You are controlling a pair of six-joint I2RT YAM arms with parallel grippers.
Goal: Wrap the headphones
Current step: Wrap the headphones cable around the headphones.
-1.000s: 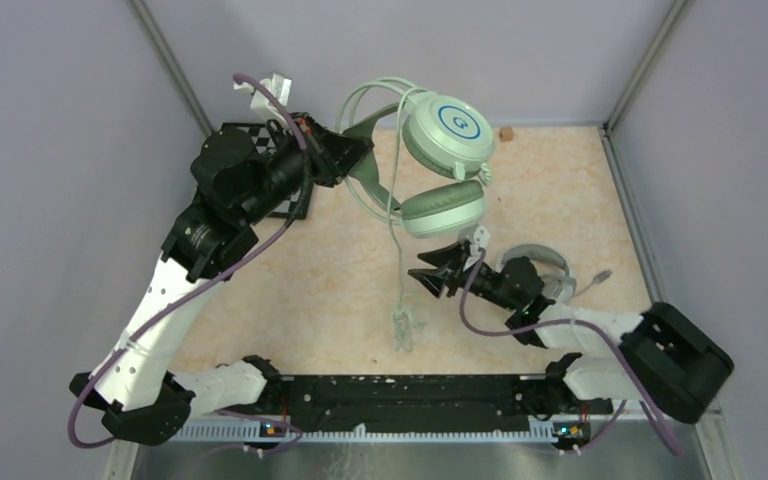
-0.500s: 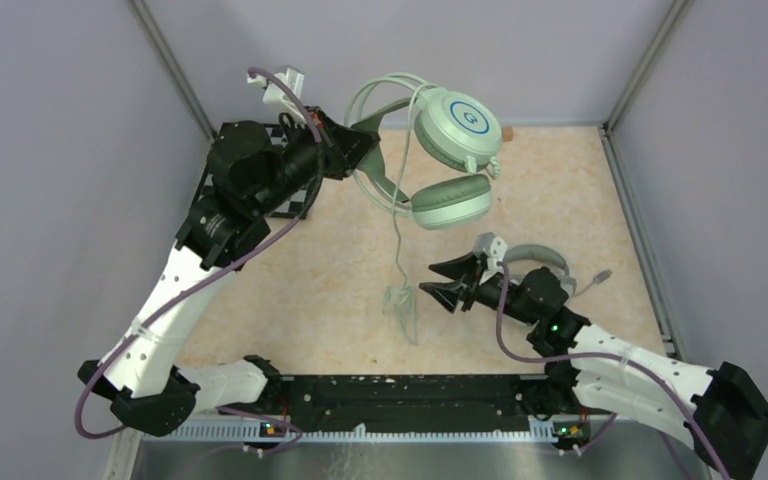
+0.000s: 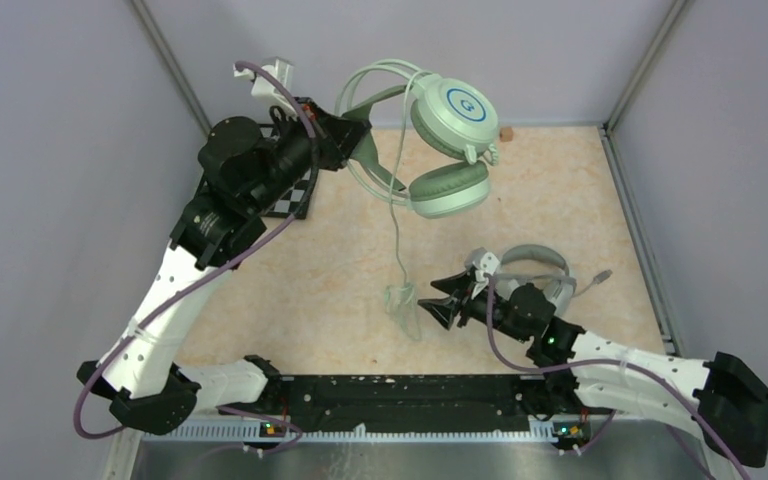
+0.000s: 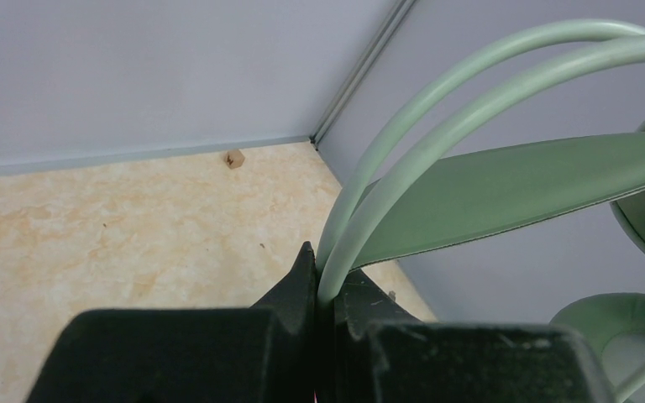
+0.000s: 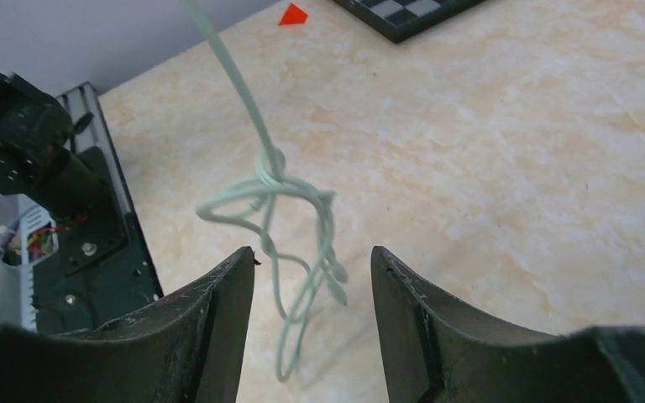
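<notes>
The left wrist view shows what the top view cannot: the left hand (image 4: 323, 279) is clenched on the twin pale tubes of the headband of the mint-green headphones (image 3: 452, 108), which hang in the air above the far part of the bench (image 3: 290, 290). Their cable (image 3: 397, 225) drops straight down to a knotted bundle (image 5: 296, 220). The right wrist view shows that the bundle is just in front of the spread fingers of the right hand (image 3: 447, 298), which is released and touches nothing. The white headset (image 3: 538, 254) lies on the bench behind the right arm, partly hidden. Compared with a second ago, the right hand has moved nearer to the arm bases — now level with the bundle — and the mint-green cups sit slightly farther back.
</notes>
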